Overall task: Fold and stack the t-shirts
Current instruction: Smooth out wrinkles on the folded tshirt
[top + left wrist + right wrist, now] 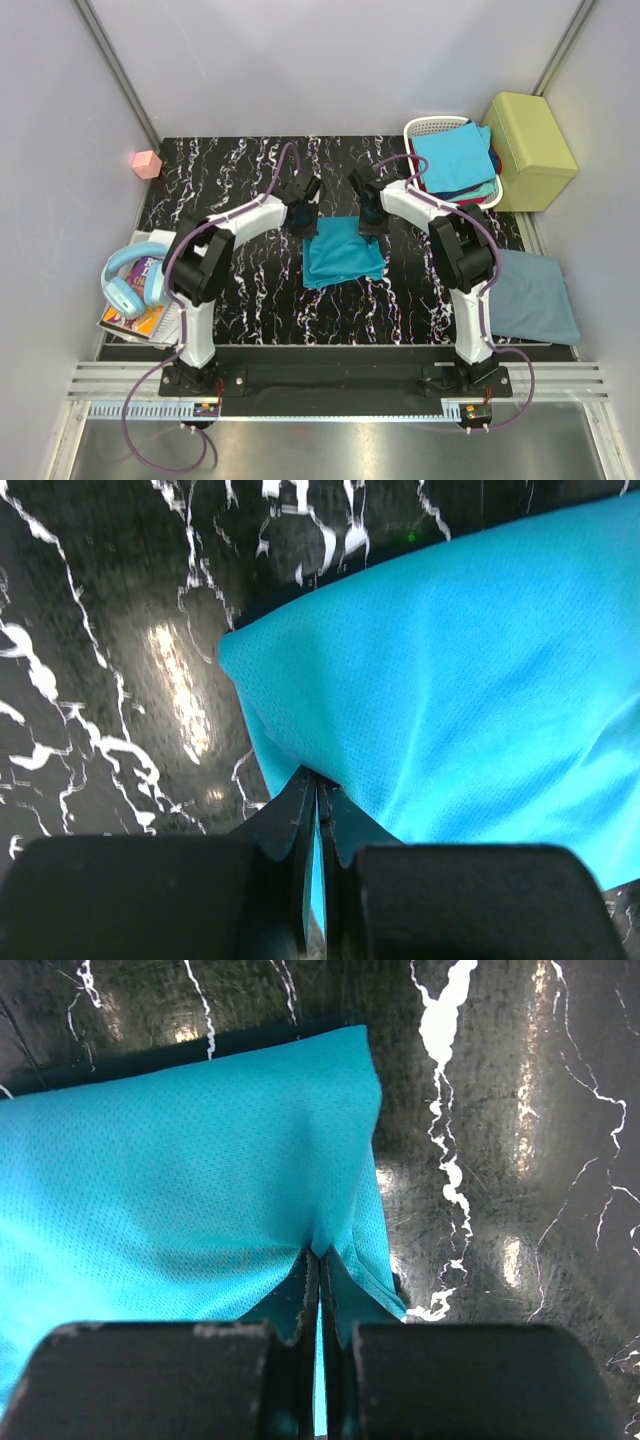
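Note:
A teal t-shirt (343,252) lies partly folded in the middle of the black marbled table. My left gripper (303,218) is shut on its far left corner. The left wrist view shows teal cloth (450,680) pinched between the closed jaws of that gripper (318,790). My right gripper (372,222) is shut on the far right corner. In the right wrist view the cloth (180,1190) puckers at the tips of that gripper (320,1260). A dusty grey-blue t-shirt (535,295) lies flat at the right edge. A bright blue t-shirt (455,158) tops other shirts in the basket.
The white slatted basket (430,127) stands at the back right beside a yellow-green padded box (528,150). A pink cube (147,164) sits at the back left. Blue headphones (130,280) rest on books (135,320) at the left edge.

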{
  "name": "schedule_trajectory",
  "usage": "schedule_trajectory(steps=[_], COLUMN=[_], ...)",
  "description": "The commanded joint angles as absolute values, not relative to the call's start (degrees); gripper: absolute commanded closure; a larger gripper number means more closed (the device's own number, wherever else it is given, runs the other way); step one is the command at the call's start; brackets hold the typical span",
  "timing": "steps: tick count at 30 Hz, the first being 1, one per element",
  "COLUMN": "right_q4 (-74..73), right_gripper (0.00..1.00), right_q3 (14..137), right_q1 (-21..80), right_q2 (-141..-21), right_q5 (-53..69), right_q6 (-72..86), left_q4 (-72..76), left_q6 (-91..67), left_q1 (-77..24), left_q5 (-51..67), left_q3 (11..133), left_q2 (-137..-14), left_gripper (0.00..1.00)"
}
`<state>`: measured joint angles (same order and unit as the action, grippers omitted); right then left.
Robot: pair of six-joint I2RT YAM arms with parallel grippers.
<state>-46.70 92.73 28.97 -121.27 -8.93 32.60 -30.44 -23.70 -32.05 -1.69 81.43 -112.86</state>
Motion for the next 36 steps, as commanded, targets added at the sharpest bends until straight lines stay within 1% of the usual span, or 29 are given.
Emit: schedule_trajectory(steps=[1,6,7,8,9,10,11,12,13,14,16,17,18,20,21,25,29,36], right_q4=[-47.5,-47.5,-47.5,-47.5,-47.5,-47.5,-47.5,-47.4,-47.5,-47.5,-48.1,-48.5,-49.0,-50.5,-50.9,-50.8,-49.6,-48.5], right_gripper=[1.00,1.00,0.93,0.84,0.76,0.68,0.56,0.50,0.45,0.37,0.27,0.20,0.10,0.03,0.00,0.00,0.00,0.00], right_q3=[95.5,95.3,94.2,93.6,92.9,91.7,91.1,90.6,90.1,89.9,89.9,90.1,90.3,90.2,89.8,84.7,80.3,72.1], right_q1=[28.8,28.8,28.8,28.8,28.8,28.8,29.0,28.9,28.9,29.0,28.9,29.0,29.0,29.0,29.0,29.1,29.4,30.7], right_q2=[-123.0,-121.2,-119.8,-118.2,-114.1,-111.7,-109.3,-104.5,-102.2,-100.2,-95.3,-94.1,-92.4,-91.1,-89.7,-84.7,-79.7,-70.2], right_q5=[-7.5,-7.8,-8.3,-9.0,-10.5,-11.2,-11.8,-12.5,-13.1,-13.9,-15.6,-16.0,-16.8,-17.0,-16.9,-16.4,-16.4,-18.7], right_q6=[31.2,30.8,30.8,30.9,31.1,31.6,31.7,31.6,31.0,30.9,29.6,29.0,28.7,28.0,27.8,28.6,29.1,27.9], left_q4=[-31.7,-32.9,-33.6,-34.0,-34.5,-35.1,-35.1,-35.0,-35.1,-35.1,-35.2,-35.7,-35.9,-37.8,-38.3,-40.3,-40.5,-43.1], left_q6=[-22.2,-22.8,-23.3,-23.6,-24.3,-24.9,-25.5,-26.8,-27.5,-27.9,-29.0,-29.1,-29.4,-29.9,-30.8,-32.7,-33.6,-33.9], left_q1=[-30.9,-30.8,-30.8,-30.8,-30.8,-30.8,-30.9,-30.9,-30.8,-30.8,-30.8,-30.9,-30.9,-31.0,-30.9,-31.4,-31.8,-33.4], left_q5=[-1.4,-3.1,-4.1,-5.2,-7.4,-8.7,-9.9,-11.8,-12.4,-12.8,-13.5,-13.8,-14.1,-14.2,-14.2,-13.7,-14.4,-18.5], left_q3=[86.6,87.4,86.8,85.4,84.6,83.4,80.9,79.7,78.6,76.9,75.6,74.9,74.6,74.2,73.8,70.8,65.2,59.5], left_q2=[-115.7,-115.9,-115.1,-112.4,-110.6,-108.2,-102.5,-99.3,-96.3,-90.8,-86.2,-82.6,-81.1,-77.8,-76.9,-72.2,-65.9,-59.0], left_gripper=[0.92,0.91,0.83,0.78,0.73,0.65,0.61,0.58,0.55,0.47,0.34,0.24,0.20,0.12,0.01,0.01,0.01,0.01])
